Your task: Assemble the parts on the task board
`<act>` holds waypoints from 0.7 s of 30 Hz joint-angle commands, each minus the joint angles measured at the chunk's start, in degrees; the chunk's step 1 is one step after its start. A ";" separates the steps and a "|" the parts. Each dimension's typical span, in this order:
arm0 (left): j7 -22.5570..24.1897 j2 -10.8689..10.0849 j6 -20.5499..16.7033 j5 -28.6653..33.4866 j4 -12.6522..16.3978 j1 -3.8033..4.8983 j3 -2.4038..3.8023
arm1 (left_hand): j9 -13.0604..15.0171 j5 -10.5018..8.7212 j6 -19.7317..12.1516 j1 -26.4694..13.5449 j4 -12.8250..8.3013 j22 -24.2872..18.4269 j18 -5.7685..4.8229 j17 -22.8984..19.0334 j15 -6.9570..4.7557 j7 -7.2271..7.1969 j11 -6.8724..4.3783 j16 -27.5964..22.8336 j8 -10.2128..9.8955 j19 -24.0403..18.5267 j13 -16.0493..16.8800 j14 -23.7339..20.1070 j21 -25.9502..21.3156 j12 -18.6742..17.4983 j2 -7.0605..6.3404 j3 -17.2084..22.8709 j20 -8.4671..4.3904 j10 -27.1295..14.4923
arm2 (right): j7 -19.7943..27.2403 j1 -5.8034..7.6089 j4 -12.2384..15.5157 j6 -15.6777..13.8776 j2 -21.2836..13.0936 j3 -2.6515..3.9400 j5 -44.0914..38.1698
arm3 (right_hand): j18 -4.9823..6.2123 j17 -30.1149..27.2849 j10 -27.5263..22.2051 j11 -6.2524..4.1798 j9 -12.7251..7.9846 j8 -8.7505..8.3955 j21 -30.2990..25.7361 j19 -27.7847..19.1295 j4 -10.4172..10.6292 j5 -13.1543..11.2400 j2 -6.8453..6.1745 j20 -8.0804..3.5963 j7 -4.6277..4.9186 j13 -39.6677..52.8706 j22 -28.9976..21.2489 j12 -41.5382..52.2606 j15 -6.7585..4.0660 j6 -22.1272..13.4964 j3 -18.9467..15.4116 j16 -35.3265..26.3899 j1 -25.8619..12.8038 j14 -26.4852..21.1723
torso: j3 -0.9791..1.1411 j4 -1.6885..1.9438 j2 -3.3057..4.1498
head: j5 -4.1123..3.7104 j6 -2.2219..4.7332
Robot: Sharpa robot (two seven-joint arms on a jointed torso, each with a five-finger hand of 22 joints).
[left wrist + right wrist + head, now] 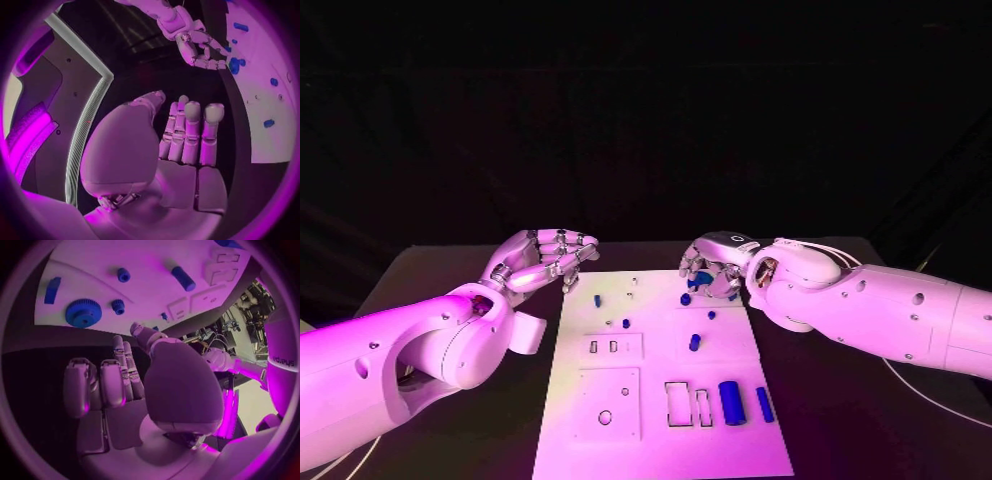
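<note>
Above the task board [661, 420] far edge, the empty, curled right hand [711, 268] hovers over the blue gear [83, 313] (left hand [542, 258] idle, released); descend squarely, gripping its rim.

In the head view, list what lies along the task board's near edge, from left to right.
Round hole → large rectangular cutout → narrow cutout → thick blue cylinder → slim blue bar, all on the task board.
</note>
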 commanded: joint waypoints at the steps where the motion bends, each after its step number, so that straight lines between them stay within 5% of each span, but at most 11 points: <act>1: -0.39 0.11 2.22 -1.12 0.12 0.09 0.06 | 0.21 -0.33 -0.41 -0.70 -0.09 2.13 -1.23 1.12 0.08 0.05 0.07 1.35 0.20 1.43 0.40 1.08 1.48 0.55 -0.02 0.24 0.03 -0.72 | -2.41 -0.13 -0.18 3.12 0.37 -0.01 -5.09 | -1.03 0.30 -0.60 0.01 0.16 -0.32 0.79 0.59 -0.02 0.03 -0.12 0.03 0.05 -0.08 1.16 -0.30 0.00 0.07 -0.50 0.44 -0.69 3.17 | -0.15 0.29 0.66 | -0.20 -0.05; 11: -0.36 0.03 2.18 -1.09 0.14 0.09 0.07 | 0.41 -0.33 -0.58 -0.91 -0.11 3.25 -1.39 1.65 0.09 0.03 0.11 2.15 0.24 2.05 0.73 1.61 2.36 0.73 -0.06 0.27 0.03 -1.23 | -4.61 -0.45 -0.94 4.72 1.20 -0.11 -7.47 | -1.16 0.51 -1.26 0.10 0.41 -0.48 1.50 0.88 0.02 0.03 -0.09 0.17 0.04 -0.12 2.17 -0.29 0.11 -0.11 -1.14 0.90 -0.87 3.08 | -0.26 0.37 0.94 | -0.27 -0.16; 21: -0.30 -0.21 2.35 -1.02 0.15 0.09 0.07 | 0.49 -0.34 -0.77 -1.02 -0.12 3.91 -1.50 1.99 0.12 0.06 0.16 2.58 0.20 2.42 0.87 1.91 2.81 0.77 -0.09 0.28 0.05 -1.61 | -5.12 -1.02 -1.50 5.19 1.82 -0.13 -7.84 | -1.28 0.78 -1.34 0.05 0.68 -0.46 2.03 1.11 0.16 0.08 0.59 0.32 -0.06 -0.07 2.94 -0.19 0.04 0.05 -1.17 1.34 -0.72 3.05 | -0.16 0.33 1.06 | 0.48 -0.42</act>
